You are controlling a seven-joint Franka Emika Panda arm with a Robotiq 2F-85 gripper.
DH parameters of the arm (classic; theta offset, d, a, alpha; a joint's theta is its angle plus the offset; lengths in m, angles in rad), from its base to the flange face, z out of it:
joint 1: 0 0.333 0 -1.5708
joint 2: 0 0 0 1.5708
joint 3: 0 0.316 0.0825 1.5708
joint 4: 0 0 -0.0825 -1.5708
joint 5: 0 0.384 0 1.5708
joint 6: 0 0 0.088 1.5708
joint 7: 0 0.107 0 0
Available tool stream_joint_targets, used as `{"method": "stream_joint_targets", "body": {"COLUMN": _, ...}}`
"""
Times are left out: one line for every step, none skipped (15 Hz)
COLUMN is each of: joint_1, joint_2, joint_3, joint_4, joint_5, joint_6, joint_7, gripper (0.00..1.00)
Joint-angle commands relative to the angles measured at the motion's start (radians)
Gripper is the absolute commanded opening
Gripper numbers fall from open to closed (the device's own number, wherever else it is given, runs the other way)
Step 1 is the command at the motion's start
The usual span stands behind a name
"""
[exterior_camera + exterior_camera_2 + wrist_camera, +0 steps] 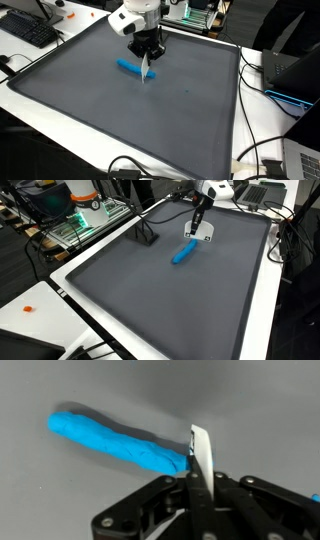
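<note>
A blue roll of soft clay-like material (110, 442) lies on a dark grey mat (120, 120); it shows in both exterior views (129, 67) (183, 253). My gripper (200, 482) is shut on a thin white blade-like piece (201, 452) held upright on edge. The blade's tip is at the roll's right end in the wrist view, touching it or just beside it. In the exterior views the gripper (148, 52) (199, 225) points down over the mat, with the white blade (147, 70) just above the surface next to the roll.
The mat (160, 300) covers a white table. A keyboard (30, 30) lies at one far corner, a laptop (292, 72) and cables (262, 160) along one side. A rack with green electronics (85, 218) stands beyond the mat. A small orange thing (28, 308) lies on the white edge.
</note>
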Motion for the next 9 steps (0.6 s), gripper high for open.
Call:
{"method": "stream_joint_targets", "body": {"joint_1": 0.014, "joint_2": 0.028, "joint_3": -0.015, "joint_4": 0.019, "joint_5": -0.026, "joint_6": 0.01, "joint_7": 0.034, "gripper": 0.01}}
{"method": "stream_joint_targets", "body": {"joint_1": 0.015, "joint_2": 0.033, "joint_3": -0.016, "joint_4": 0.02, "joint_5": -0.025, "joint_6": 0.013, "joint_7": 0.037, "gripper": 0.01}}
{"method": "stream_joint_targets", "body": {"joint_1": 0.016, "joint_2": 0.037, "joint_3": -0.018, "joint_4": 0.022, "joint_5": -0.025, "joint_6": 0.014, "joint_7": 0.043, "gripper": 0.01}}
{"method": "stream_joint_targets", "body": {"joint_1": 0.017, "joint_2": 0.041, "joint_3": -0.019, "joint_4": 0.023, "joint_5": -0.025, "joint_6": 0.016, "joint_7": 0.05, "gripper": 0.01}}
{"method": "stream_joint_targets", "body": {"joint_1": 0.018, "joint_2": 0.043, "joint_3": -0.022, "joint_4": 0.022, "joint_5": -0.027, "joint_6": 0.02, "joint_7": 0.06, "gripper": 0.01}}
{"method": "stream_joint_targets", "body": {"joint_1": 0.021, "joint_2": 0.044, "joint_3": -0.024, "joint_4": 0.02, "joint_5": -0.032, "joint_6": 0.027, "joint_7": 0.065, "gripper": 0.01}}
{"method": "stream_joint_targets", "body": {"joint_1": 0.02, "joint_2": 0.046, "joint_3": -0.023, "joint_4": 0.017, "joint_5": -0.025, "joint_6": 0.036, "joint_7": 0.073, "gripper": 0.01}}
{"method": "stream_joint_targets", "body": {"joint_1": 0.023, "joint_2": 0.047, "joint_3": -0.027, "joint_4": 0.016, "joint_5": -0.03, "joint_6": 0.038, "joint_7": 0.084, "gripper": 0.01}}
{"method": "stream_joint_targets", "body": {"joint_1": 0.024, "joint_2": 0.049, "joint_3": -0.028, "joint_4": 0.014, "joint_5": -0.028, "joint_6": 0.043, "joint_7": 0.088, "gripper": 0.01}}
